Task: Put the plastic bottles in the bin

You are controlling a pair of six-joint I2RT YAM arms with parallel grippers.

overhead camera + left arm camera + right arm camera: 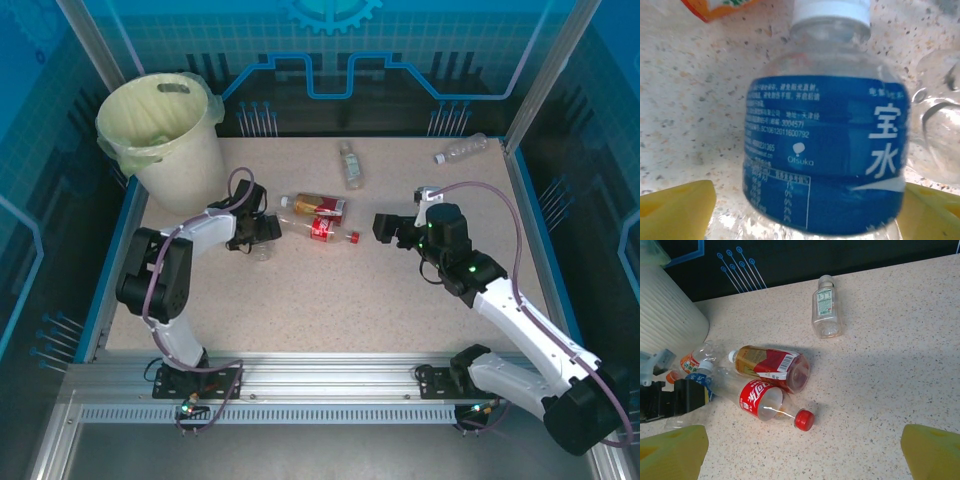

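The bin [160, 130], cream-white with a pale green liner, stands at the table's far left corner. My left gripper [256, 232] is low on the table to its right. It is open, with its yellow fingers [675, 210] on either side of a blue-labelled bottle [825, 145] with a white cap; a gap shows on the left side. A red-labelled cola bottle [762, 402] and a red-and-brown labelled bottle [772, 367] lie side by side mid-table. My right gripper [805, 450] hangs open right of them, holding nothing.
A clear bottle with a green label [349, 163] lies further back, and another clear bottle [462, 149] rests at the far right edge. An orange-labelled bottle [690, 361] lies close to the left gripper.
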